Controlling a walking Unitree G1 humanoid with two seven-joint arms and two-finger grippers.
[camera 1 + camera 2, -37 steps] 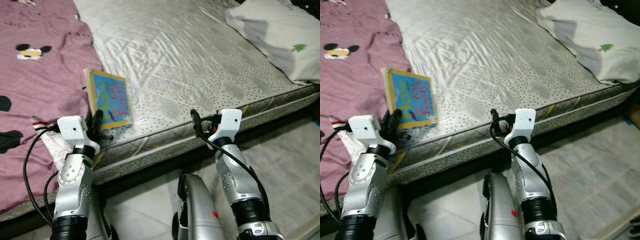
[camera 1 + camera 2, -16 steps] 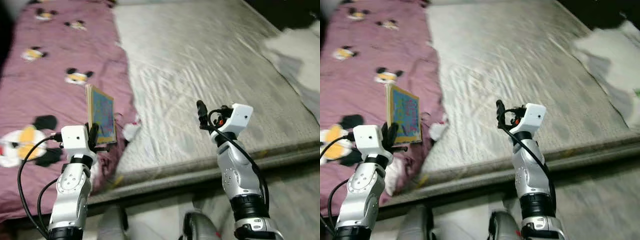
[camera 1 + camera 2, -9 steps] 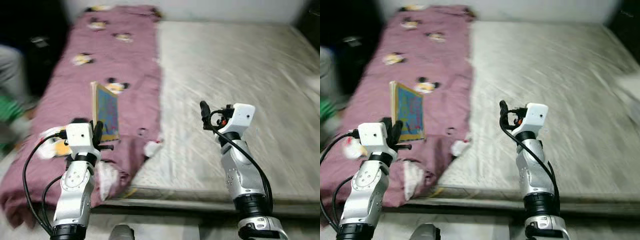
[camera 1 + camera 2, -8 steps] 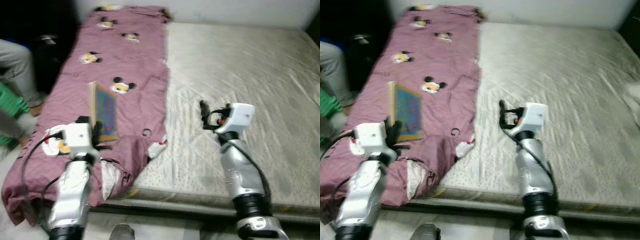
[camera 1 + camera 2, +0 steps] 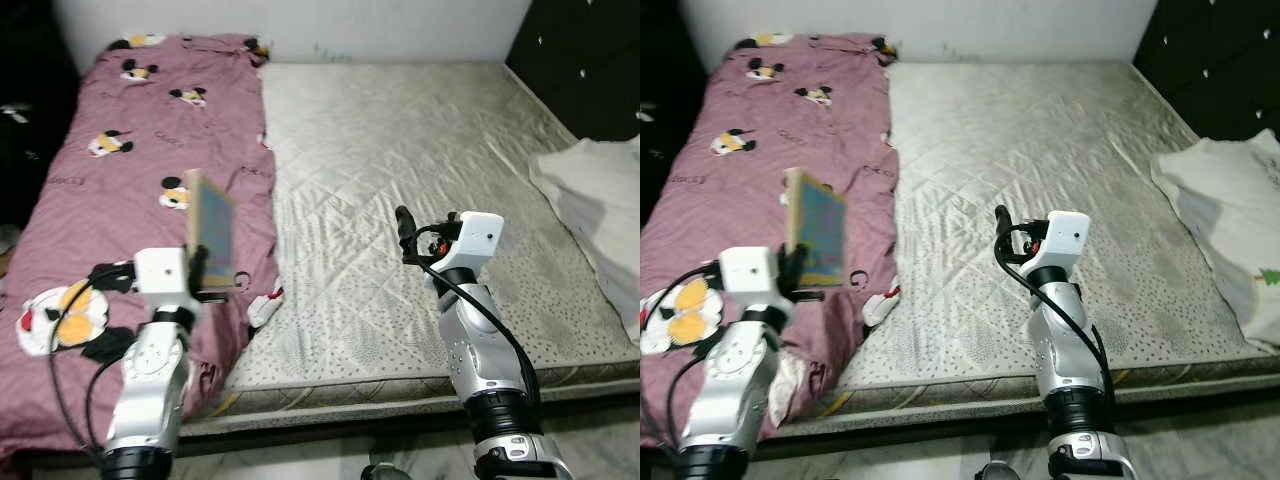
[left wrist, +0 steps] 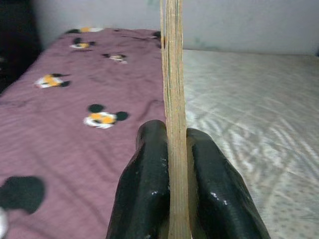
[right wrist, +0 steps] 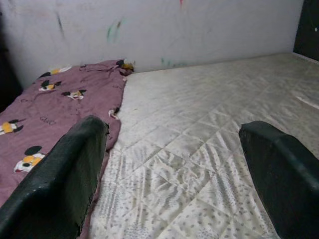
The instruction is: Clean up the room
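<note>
Two fingers of the left gripper pinched a thin book upright above the purple blanket; the right gripper hovered over the mattress, jaws spread, empty.

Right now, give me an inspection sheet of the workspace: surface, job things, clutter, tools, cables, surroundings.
Surface: grey mattress, bare; purple blanket along its left side.
Job things: book, upright, held above the blanket.
Clutter: white pillow at the mattress's right edge.
Tools: left tool shut on the book's edge; right tool open, holding nothing, above the mattress.
Cables: black cable looping off the left wrist; another on the right arm.
Surroundings: white wall behind; dark headboard at right.
</note>
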